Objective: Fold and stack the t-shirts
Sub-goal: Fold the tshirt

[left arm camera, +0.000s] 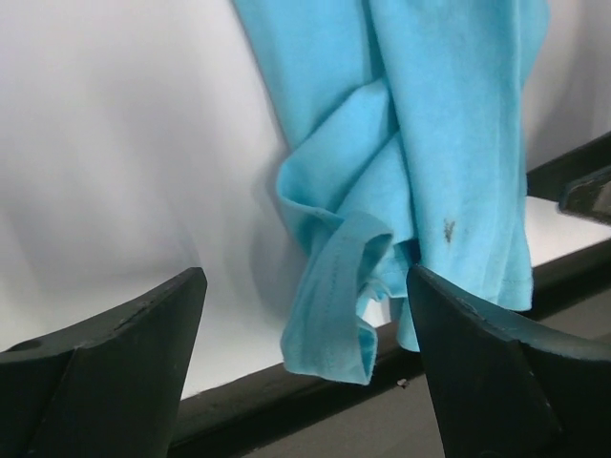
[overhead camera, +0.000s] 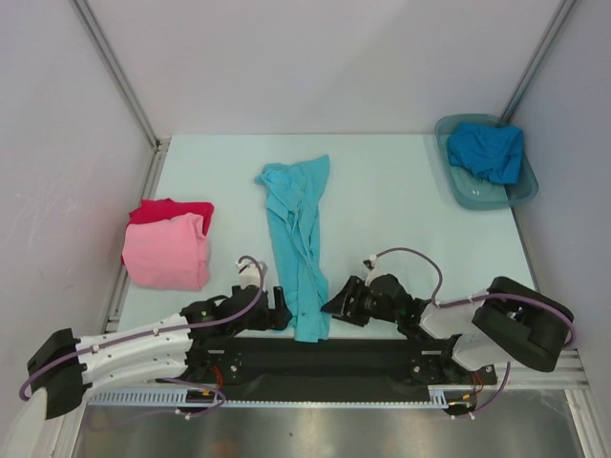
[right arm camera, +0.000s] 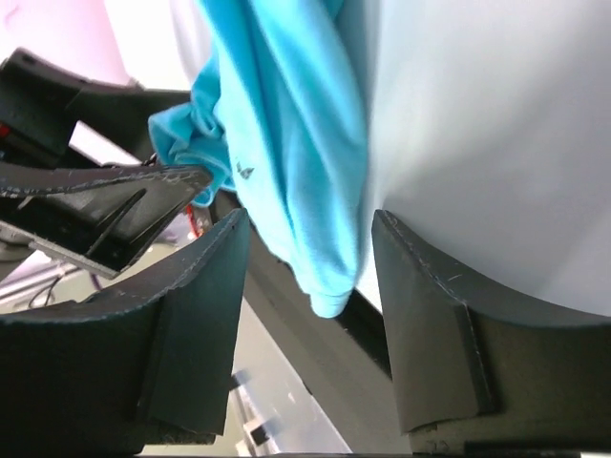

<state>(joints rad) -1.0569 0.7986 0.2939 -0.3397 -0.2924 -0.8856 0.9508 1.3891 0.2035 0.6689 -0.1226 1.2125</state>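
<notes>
A turquoise t-shirt (overhead camera: 299, 239) lies bunched in a long strip down the middle of the table, and its near end drapes over the black front rail. My left gripper (overhead camera: 280, 310) is just left of that end, and my right gripper (overhead camera: 336, 303) is just right of it. In the left wrist view the left gripper (left arm camera: 305, 277) is wide open, with the hem (left arm camera: 334, 305) hanging loose ahead of it. The right gripper (right arm camera: 310, 218) is open too, with the shirt's tip (right arm camera: 329, 286) free between its fingers. A folded pink t-shirt (overhead camera: 167, 253) rests on a red one (overhead camera: 172, 210) at the left. A deeper blue t-shirt (overhead camera: 487, 151) sits in the tub.
The grey translucent tub (overhead camera: 463, 196) stands at the back right corner. White walls with metal frame posts (overhead camera: 115, 72) close in the table at the back and both sides. The black rail (overhead camera: 315, 358) runs along the near edge between the arm bases.
</notes>
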